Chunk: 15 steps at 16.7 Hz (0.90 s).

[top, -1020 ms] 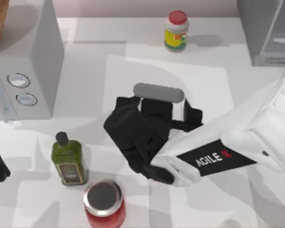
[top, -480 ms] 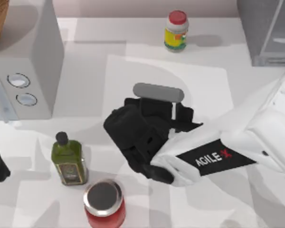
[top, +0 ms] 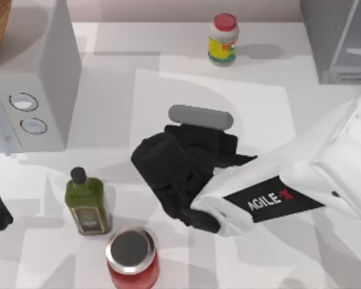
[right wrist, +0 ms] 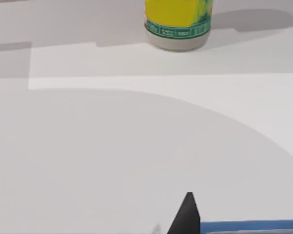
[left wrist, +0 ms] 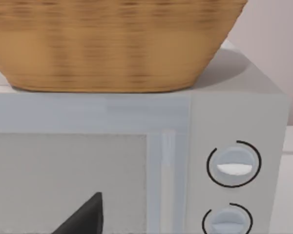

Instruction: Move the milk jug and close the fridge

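Right gripper (top: 200, 133) has narrowed since the earlier frame, now closed on the milk jug (top: 201, 116) at centre; fridge (top: 340, 39) at 2 o'clock.

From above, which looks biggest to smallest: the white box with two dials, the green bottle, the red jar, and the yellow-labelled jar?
1. White dial box, easily.
2. Red jar and green bottle look alike.
3. Yellow-labelled jar.

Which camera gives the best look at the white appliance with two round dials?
The left wrist view: the white appliance faces that camera, showing its door panel, both dials and the woven basket standing on top. The top view shows its top and the two dials at the table's left edge. The right wrist view looks toward the yellow-labelled jar instead.
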Motion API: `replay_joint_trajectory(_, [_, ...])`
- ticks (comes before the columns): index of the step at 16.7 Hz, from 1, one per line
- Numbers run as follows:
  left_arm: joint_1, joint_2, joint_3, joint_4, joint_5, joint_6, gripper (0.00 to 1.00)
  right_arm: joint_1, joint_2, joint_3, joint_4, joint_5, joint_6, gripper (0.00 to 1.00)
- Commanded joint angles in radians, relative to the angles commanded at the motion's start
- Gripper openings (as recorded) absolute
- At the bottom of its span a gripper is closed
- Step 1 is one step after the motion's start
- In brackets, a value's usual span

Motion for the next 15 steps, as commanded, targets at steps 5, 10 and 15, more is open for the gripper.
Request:
replay_joint_trajectory(5, [0.000,0.000,0.000,0.000,0.000,0.000,1.00,0.000,0.000,0.000,0.000,0.000,0.000,0.00])
replay_joint_trajectory(10, [0.000,0.000,0.000,0.000,0.000,0.000,1.00,0.002,-0.032,0.004,-0.033,-0.001,0.001,0.00])
replay_joint_trajectory(15, [0.000,0.000,0.000,0.000,0.000,0.000,1.00,0.003,-0.083,0.015,-0.096,-0.001,0.001,0.00])
